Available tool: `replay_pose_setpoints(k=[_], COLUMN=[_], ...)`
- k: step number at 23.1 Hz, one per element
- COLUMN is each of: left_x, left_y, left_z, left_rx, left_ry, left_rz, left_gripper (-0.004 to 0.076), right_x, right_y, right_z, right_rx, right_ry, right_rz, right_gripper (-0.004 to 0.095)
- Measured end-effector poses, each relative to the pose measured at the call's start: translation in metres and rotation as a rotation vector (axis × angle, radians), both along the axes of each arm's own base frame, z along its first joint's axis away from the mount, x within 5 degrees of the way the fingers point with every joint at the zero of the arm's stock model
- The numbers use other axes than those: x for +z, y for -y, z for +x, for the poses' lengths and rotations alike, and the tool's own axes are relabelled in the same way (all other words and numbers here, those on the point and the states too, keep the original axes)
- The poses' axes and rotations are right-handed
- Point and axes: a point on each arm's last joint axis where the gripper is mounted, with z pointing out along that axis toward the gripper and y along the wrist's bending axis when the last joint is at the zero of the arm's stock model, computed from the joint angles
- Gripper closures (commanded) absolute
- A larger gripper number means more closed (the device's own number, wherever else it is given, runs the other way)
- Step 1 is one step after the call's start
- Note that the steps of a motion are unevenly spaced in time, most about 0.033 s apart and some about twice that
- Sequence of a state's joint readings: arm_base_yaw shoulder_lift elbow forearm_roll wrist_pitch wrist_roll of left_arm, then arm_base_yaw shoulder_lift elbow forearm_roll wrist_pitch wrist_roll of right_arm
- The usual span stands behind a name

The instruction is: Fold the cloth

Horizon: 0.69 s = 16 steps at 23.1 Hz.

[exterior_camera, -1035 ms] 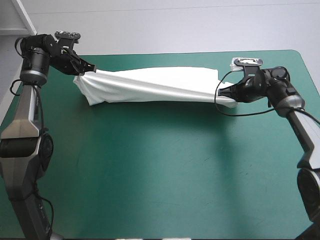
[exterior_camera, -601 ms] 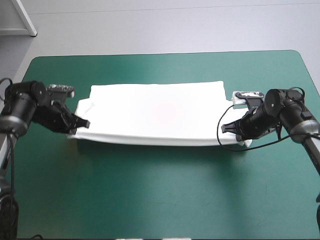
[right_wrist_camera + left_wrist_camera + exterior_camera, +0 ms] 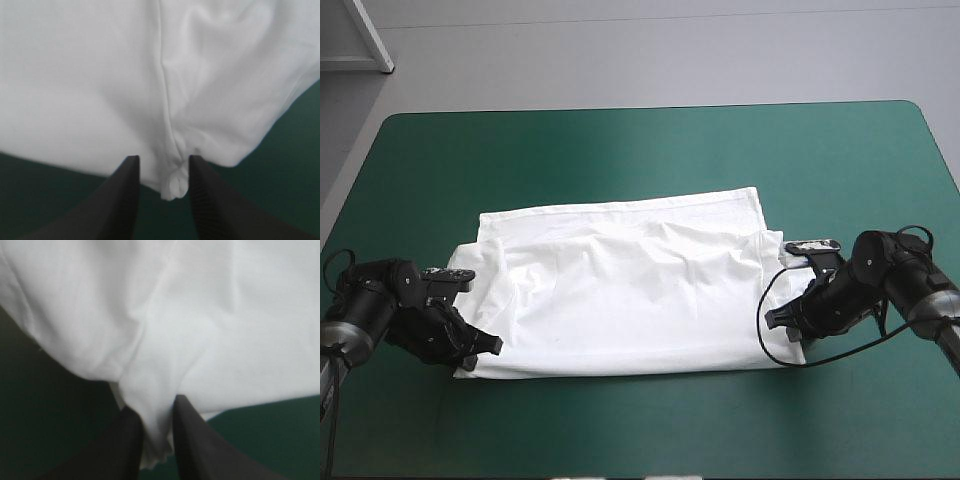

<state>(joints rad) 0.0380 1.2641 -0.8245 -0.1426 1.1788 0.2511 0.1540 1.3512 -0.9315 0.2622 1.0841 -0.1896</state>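
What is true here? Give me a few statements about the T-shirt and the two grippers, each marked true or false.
1. The T-shirt lies spread out on the table. True.
2. The left gripper is open and clear of the T-shirt. False: it is shut on the T-shirt's near corner.
3. The right gripper holds the T-shirt at its other near corner. True.
4. The T-shirt hangs over the table's far edge. False: teal-green cover shows all around it.
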Motion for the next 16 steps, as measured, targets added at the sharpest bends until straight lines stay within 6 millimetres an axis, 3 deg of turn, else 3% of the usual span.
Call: replay_pose_setpoints(k=[1, 7, 13, 16], left_x=[0.000, 0.007, 0.058, 0.073], left_y=[0.002, -0.001, -0.020, -0.025], left_z=[0.000, 0.014, 0.021, 0.017], left_rx=[0.007, 0.066, 0.186, 0.245], left_ry=[0.004, 0.139, 0.368, 0.450], left_rz=[-0.018, -0.001, 0.184, 0.228], left_gripper=[0.0278, 0.0276, 0.0276, 0.0276], right_x=[0.001, 0.009, 0.011, 0.011], right_y=[0.000, 0.001, 0.001, 0.001], right_z=[0.003, 0.014, 0.015, 0.015], right_rx=[-0.007, -0.026, -0.026, -0.026], right_ry=[0.040, 0.171, 0.185, 0.186], right_rz=[0.002, 0.002, -0.001, -0.001], right_gripper=[0.0200, 0.0211, 0.0211, 0.0212])
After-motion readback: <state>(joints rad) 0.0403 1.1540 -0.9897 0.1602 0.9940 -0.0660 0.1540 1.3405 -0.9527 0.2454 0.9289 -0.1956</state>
